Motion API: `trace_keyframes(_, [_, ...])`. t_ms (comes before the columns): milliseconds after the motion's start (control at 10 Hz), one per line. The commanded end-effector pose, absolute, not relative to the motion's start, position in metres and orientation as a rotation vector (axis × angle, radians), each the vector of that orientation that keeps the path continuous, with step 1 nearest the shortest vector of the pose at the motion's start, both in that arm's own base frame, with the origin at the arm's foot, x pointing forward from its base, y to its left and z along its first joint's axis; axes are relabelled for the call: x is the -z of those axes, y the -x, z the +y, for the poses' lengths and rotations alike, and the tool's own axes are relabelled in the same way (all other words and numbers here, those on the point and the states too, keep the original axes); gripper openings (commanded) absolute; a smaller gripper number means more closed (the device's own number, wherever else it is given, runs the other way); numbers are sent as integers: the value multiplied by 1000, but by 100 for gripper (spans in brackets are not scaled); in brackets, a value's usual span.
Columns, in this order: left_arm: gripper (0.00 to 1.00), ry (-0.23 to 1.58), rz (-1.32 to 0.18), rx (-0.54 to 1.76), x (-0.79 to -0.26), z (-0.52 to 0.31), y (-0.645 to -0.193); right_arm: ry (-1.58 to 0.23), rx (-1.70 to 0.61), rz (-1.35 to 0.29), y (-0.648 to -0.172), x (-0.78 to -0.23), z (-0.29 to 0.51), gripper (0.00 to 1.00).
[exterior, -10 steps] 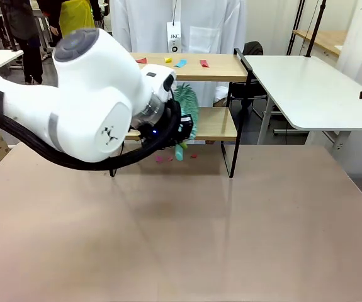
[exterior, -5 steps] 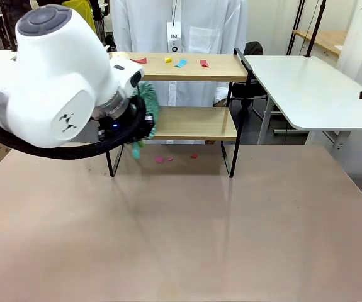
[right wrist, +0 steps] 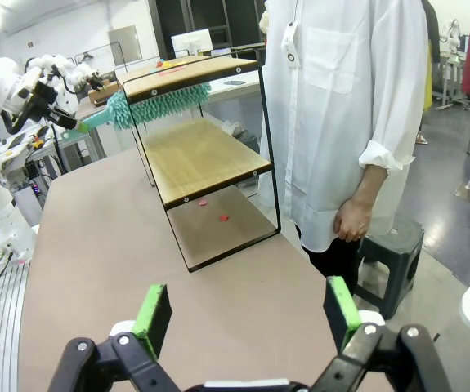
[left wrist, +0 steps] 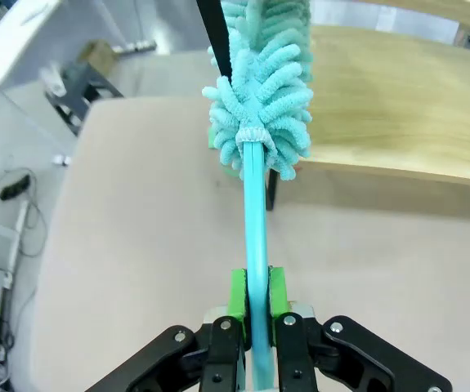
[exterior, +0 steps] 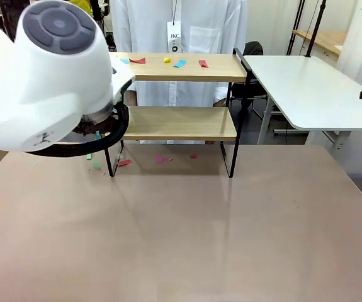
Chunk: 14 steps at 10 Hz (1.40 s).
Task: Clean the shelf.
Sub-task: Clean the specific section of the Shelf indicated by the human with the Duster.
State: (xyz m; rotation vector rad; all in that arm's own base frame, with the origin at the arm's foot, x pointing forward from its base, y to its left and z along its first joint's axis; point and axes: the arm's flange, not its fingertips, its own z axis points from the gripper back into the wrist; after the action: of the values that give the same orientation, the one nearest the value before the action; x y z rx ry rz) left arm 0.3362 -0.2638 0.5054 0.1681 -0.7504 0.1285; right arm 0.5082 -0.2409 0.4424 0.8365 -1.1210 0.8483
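The shelf (exterior: 181, 123) stands at the table's far edge, its top board (exterior: 221, 68) strewn with several coloured paper scraps (exterior: 179, 63). My left gripper (left wrist: 252, 296) is shut on the teal handle of a fluffy duster (left wrist: 263, 106). The duster's head sits at the shelf's end by a black frame post, beside the lower board (left wrist: 390, 106). From the right wrist, the duster (right wrist: 157, 104) pokes past the end of the shelf (right wrist: 198, 151). My right gripper (right wrist: 247, 318) hangs open above the table, well away from the shelf, holding nothing.
Scraps lie on the table under and beside the shelf: pink (exterior: 159, 159), red (exterior: 124, 163), green (exterior: 89, 156). A person in a white coat (exterior: 181, 25) stands behind the shelf. A white side table (exterior: 306, 88) adjoins at the right. My left arm (exterior: 48, 82) bulks at the left.
My left arm swept the duster leftwards along the lower board, from the shelf's middle to its left end. A red and a green scrap now lie on the table by the left leg.
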Motion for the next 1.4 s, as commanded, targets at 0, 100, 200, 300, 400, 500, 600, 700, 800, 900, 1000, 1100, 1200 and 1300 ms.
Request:
trace_keyframes(0, [13,-240,-837,-177,-506,-275,-326,-833,-855,-1120,-508,-445,-240,100])
trace_keyframes(100, [13,-169,-848,-156,-508,-280,-320,-833,-855,-1120,-508,-445,-240,100])
trace_keyframes(200, [13,-195,-789,-120,-506,-272,-328,-833,-855,-1120,-508,-445,-240,100])
trace_keyframes(300, [13,-195,-789,-120,-506,-272,-328,-833,-855,-1120,-508,-445,-240,100])
trace_keyframes(400, [13,-195,-789,-120,-506,-272,-328,-833,-855,-1120,-508,-445,-240,100])
trace_keyframes(500, [13,-195,-789,-120,-506,-272,-328,-833,-855,-1120,-508,-445,-240,100])
trace_keyframes(600, [13,-184,-780,-117,-502,-278,-326,-833,-855,-1120,-508,-445,-240,100])
trace_keyframes(700, [13,-141,-770,-26,-504,-274,-319,-833,-855,-1120,-508,-445,-240,100])
trace_keyframes(800, [13,-130,-751,53,-507,-266,-314,-833,-855,-1120,-508,-445,-240,100])
trace_keyframes(900, [13,-113,-732,121,-512,-257,-309,-833,-855,-1120,-508,-445,-240,100])
trace_keyframes(1000, [13,-112,-734,173,-518,-248,-305,-833,-855,-1120,-508,-445,-240,100])
trace_keyframes(1100, [13,-109,-723,261,-524,-238,-301,-833,-855,-1120,-508,-445,-240,100])
trace_keyframes(1200, [13,-99,-690,356,-530,-226,-298,-833,-855,-1120,-508,-445,-240,100])
trace_keyframes(1300, [13,-36,-660,431,-534,-216,-295,-833,-855,-1120,-508,-445,-240,100])
